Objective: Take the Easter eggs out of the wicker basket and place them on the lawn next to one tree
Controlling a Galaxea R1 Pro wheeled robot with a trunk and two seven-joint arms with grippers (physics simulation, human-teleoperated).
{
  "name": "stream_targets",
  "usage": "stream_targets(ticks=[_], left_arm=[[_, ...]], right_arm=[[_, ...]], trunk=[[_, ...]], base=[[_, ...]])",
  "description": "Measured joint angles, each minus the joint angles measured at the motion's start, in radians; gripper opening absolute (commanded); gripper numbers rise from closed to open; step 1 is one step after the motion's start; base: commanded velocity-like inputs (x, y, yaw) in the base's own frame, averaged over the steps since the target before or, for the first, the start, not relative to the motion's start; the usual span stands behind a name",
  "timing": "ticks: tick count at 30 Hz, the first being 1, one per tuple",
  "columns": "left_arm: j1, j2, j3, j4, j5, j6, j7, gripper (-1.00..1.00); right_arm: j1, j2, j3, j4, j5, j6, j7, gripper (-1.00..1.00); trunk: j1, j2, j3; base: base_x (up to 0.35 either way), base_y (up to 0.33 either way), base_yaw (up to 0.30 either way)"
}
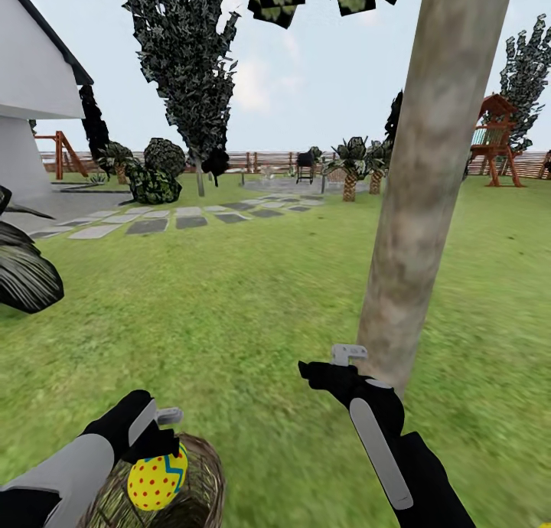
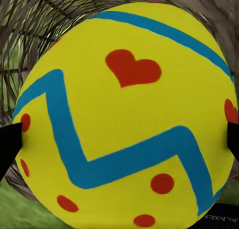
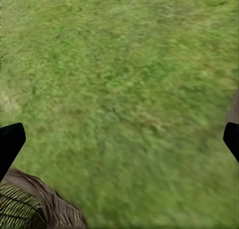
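**Left hand pinches an egg over the basket; right hand spread beside the tree**

At the far left of the head view stands the white house [image 1: 30, 92], with a grey stepping-stone path [image 1: 176, 218] running across the lawn [image 1: 229, 314] toward the wooden fence [image 1: 260, 161].

Low at the left, the left hand [image 1: 157, 440] pinches one Easter egg [image 1: 157, 478], yellow with red dots and a blue zigzag band. The egg hangs just above the open wicker basket [image 1: 195, 486], which sits on the grass. In the left wrist view the same egg [image 2: 124, 124] sits between the two dark fingertips [image 2: 10, 144], with woven wicker behind it. Whether other eggs lie in the basket cannot be told.

Right of the middle, the right hand [image 1: 337, 367] hovers over the grass with its fingers spread and nothing between them, just beside the base of the tree [image 1: 428, 191], whose thick pale trunk leans up out of view. The right wrist view looks down on bare lawn [image 3: 124, 89], with a bit of wicker [image 3: 35, 204] at one corner.

Far right, a red playset [image 1: 493, 138] stands by the fence.
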Motion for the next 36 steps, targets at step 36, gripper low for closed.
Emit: stream_targets(ticks=[36], left_arm=[[0.070, 0.006, 0.002, -0.229, 0.002, 0.125, -0.001, -1.00]], right_arm=[[0.000, 0.000, -0.003, 0.000, 0.000, 0.000, 0.001, 1.00]], trunk=[[-0.138, 0.252, 0.113]], base=[[0.000, 0.000, 0.000]])
